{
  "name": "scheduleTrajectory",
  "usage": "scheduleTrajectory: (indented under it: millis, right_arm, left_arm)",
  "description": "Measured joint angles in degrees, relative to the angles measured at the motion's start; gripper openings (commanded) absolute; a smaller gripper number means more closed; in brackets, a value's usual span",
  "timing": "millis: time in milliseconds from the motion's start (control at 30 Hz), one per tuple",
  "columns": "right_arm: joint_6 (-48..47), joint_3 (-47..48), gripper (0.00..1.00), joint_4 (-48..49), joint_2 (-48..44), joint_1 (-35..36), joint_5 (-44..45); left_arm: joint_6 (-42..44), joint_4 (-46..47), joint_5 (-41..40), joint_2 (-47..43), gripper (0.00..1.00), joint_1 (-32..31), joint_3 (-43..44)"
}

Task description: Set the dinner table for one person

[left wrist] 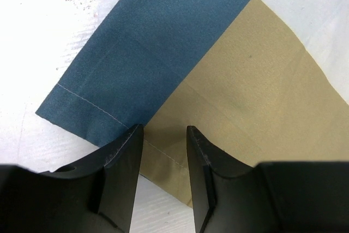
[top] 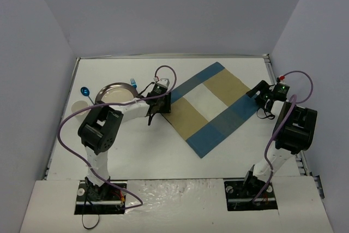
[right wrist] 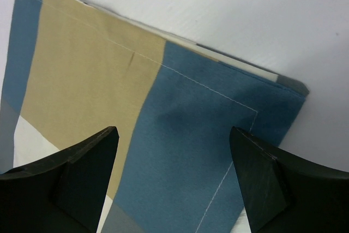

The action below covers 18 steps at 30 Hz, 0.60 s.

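Note:
The blue-and-tan checked placemat [top: 210,107] lies flat and turned like a diamond on the white dinner table [top: 163,156]. My left gripper [top: 157,111] hovers at the mat's left corner. In the left wrist view its jaws [left wrist: 163,129] stand partly apart over the hemmed edge of the placemat [left wrist: 218,69], holding nothing. My right gripper [top: 255,95] is at the mat's right corner. In the right wrist view it [right wrist: 172,132] is wide open over the blue corner of the placemat [right wrist: 196,113], empty.
A metal plate [top: 115,93] sits left of the mat, behind my left arm. A blue spoon [top: 84,91] and a pale cup [top: 79,106] lie near the left wall. A small blue utensil [top: 132,82] lies behind the plate. Lavender-grey walls enclose the table.

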Motion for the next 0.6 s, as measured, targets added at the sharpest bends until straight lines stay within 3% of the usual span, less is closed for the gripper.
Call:
scheduleTrajectory:
  millis: [367, 600]
  right_arm:
    - [1.29, -1.12, 0.79, 1.90, 0.11, -0.69, 0.14]
    - [0.24, 1.29, 0.85, -3.07, -0.19, -0.69, 0.04]
  left_arm:
    - [-0.48, 1.49, -0.13, -1.84, 0.35, 0.00, -2.92]
    - [-1.14, -0.70, -0.25, -2.79, 0.51, -0.02, -2.97]
